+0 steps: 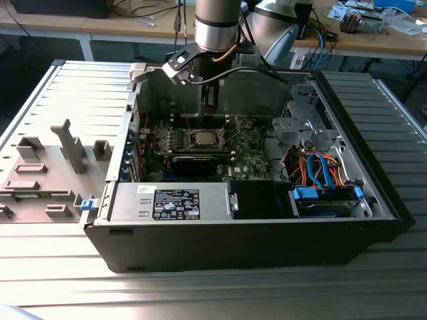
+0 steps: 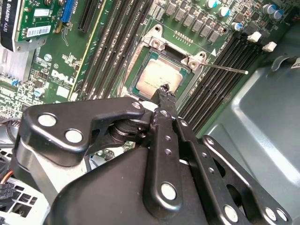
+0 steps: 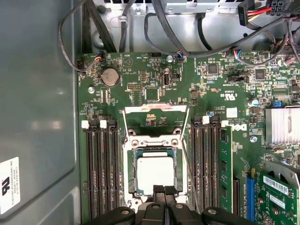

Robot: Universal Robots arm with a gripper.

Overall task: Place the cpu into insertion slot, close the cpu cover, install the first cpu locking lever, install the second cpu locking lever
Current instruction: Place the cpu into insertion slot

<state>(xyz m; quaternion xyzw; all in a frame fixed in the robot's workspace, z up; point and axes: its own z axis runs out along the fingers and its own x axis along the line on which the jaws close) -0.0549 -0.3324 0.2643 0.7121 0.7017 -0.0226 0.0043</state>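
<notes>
Open PC case [image 1: 373,193] lies on its side on a ribbed metal table [image 1: 213,287]. The arm reaches down into it over the green motherboard [image 1: 250,157]. The gripper [image 1: 210,119] hangs just above the socket area. In both wrist views its two fingertips are pressed together with nothing between them, so gripper [image 3: 164,189] is closed and empty. The tips [image 2: 164,91] sit right at one edge of the cpu [image 3: 154,173]; contact can't be confirmed. The cpu is seated flat in the insertion slot [image 3: 131,171], silver-grey top facing up. It also shows in the second wrist view [image 2: 154,79] and as a small pale square in the exterior view [image 1: 202,138]. The cpu cover [image 3: 140,108] is not down: it stands raised at the far end of the socket from the fingertips, and green board shows through its square opening. A thin lever rod [image 2: 227,69] sticks out sideways from the socket corner over the black memory slots [image 2: 220,89], unlatched. The same kind of rod [image 3: 192,180] runs alongside the socket in the first wrist view. More memory slots [image 3: 101,168] flank the socket on both sides. A coin battery [image 3: 110,76] sits on the board well beyond the raised cover. A finned heatsink [image 3: 283,124] is off to the side. A grey box with a black label [image 1: 177,203] lies along the case's near wall, and blue and orange cables [image 1: 320,167] are bundled at the exterior view's right.
</notes>
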